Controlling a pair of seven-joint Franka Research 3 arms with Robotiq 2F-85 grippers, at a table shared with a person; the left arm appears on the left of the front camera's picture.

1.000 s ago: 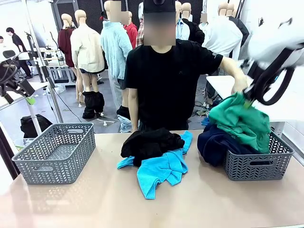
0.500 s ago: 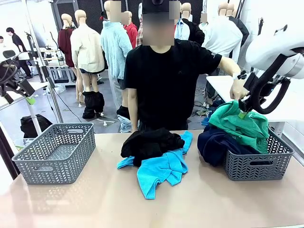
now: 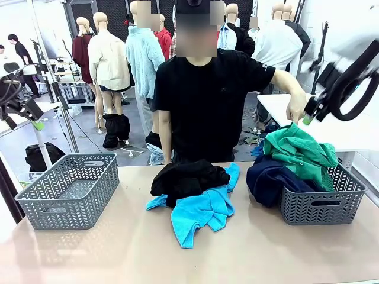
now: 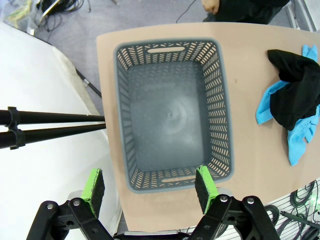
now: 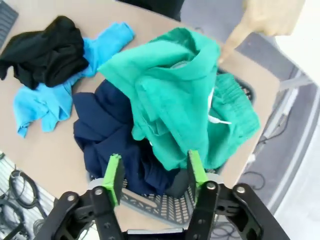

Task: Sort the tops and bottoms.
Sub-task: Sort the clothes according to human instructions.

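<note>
- Tan tabletop (image 3: 118, 248) runs between the robot and a person in a black T-shirt (image 3: 207, 100) standing at its far edge, with a workshop floor behind.
- A grey lattice basket (image 3: 68, 189) stands at the table's left end, with nothing inside it.
- A second grey basket (image 3: 323, 207) of the same kind stands at the right end.
- The emerald green garment (image 3: 299, 151) is heaped on top of that right basket, rising well above its rim.
- The navy garment (image 3: 269, 177) lies under the green one and spills over the basket's left rim onto the table.
- The black garment (image 3: 186, 177) sits bunched at mid-table, on top of the sky-blue shirt (image 3: 201, 213).
- The shirt spreads out from under it toward the robot's side, and a corner shows at the far right.
- The right gripper (image 3: 308, 115) hangs just above the green heap; in the right wrist view its pads (image 5: 114, 177) stand apart with nothing between them, the cloth lying below.
- The person's hand (image 3: 294, 109) is lowered beside that gripper, just over the green garment's top.
- The left gripper (image 4: 149, 172) hovers over the left basket (image 4: 170, 115), its fingers spread wide and empty.
</note>
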